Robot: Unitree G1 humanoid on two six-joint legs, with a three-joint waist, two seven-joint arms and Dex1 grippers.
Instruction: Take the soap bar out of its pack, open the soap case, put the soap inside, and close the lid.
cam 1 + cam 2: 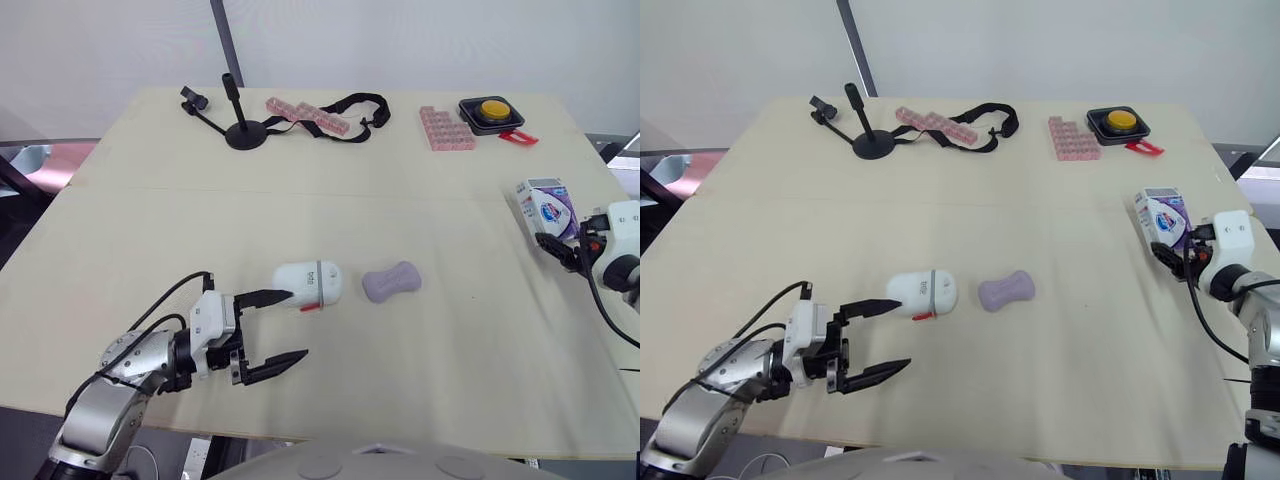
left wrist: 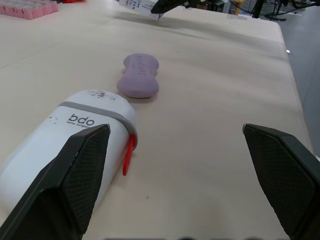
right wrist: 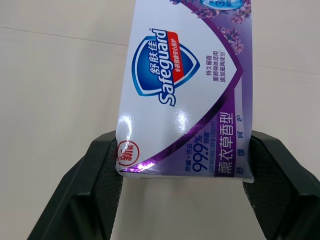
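Our main worry is the soap case (image 1: 308, 284). It lies shut on its side near the middle of the worktop (image 1: 420, 200), rounded and smooth, so if one finger arrives before the other it will probably skid or roll rather than be gripped. The soap bar (image 1: 391, 282) lies bare just beside it, apart from it, and could be knocked away. The red latch (image 2: 128, 155) faces us, and closing across the wrong faces could leave the lid out of reach. A second risk is on the right, where the pack (image 1: 545, 208) is held near the worktop's edge and could fall off if it is let go carelessly. The left jaws are spread wide and hold nothing. One finger lies just beside the case's near end, though we cannot tell if it touches. The right jaws pinch the pack by its lower end, one finger on each side.
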